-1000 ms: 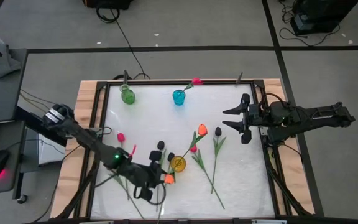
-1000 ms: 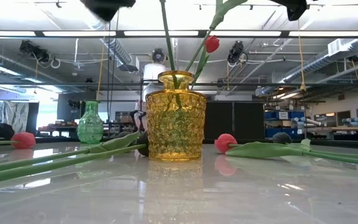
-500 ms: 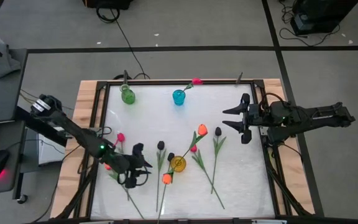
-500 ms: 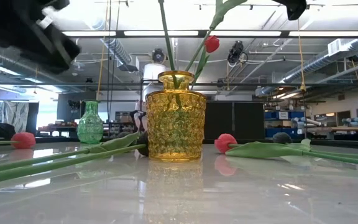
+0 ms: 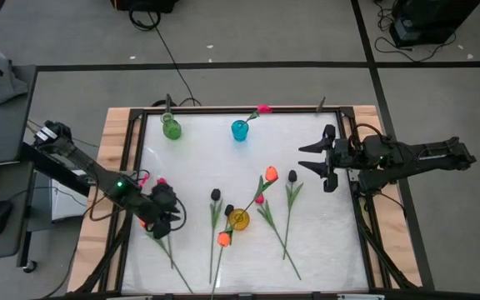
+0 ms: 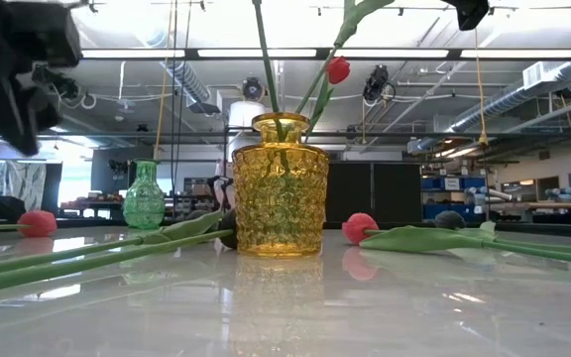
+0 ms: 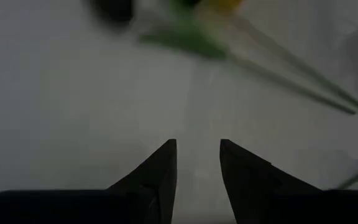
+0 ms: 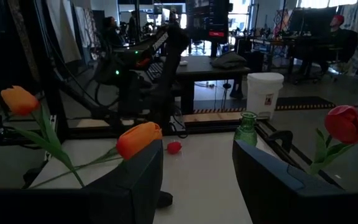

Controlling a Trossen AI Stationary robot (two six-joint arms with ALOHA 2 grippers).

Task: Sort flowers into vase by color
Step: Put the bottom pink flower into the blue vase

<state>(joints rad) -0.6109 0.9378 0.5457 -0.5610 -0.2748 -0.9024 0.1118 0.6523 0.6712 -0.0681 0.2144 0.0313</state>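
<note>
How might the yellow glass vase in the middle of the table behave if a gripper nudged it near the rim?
The yellow vase looks like thick, textured glass, so it is probably heavy and stiff. It stands on a glossy table, so it may slide. A push up high could tip it, and it would likely break if it fell.

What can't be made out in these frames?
- Left wrist view: the flower ahead of the left gripper is blurred; bud colour unclear.
- Low view: yellow vase hides what lies behind it; stem tops are cut off by the edge.
- High view: contents of the green vase are too small to tell.
</note>
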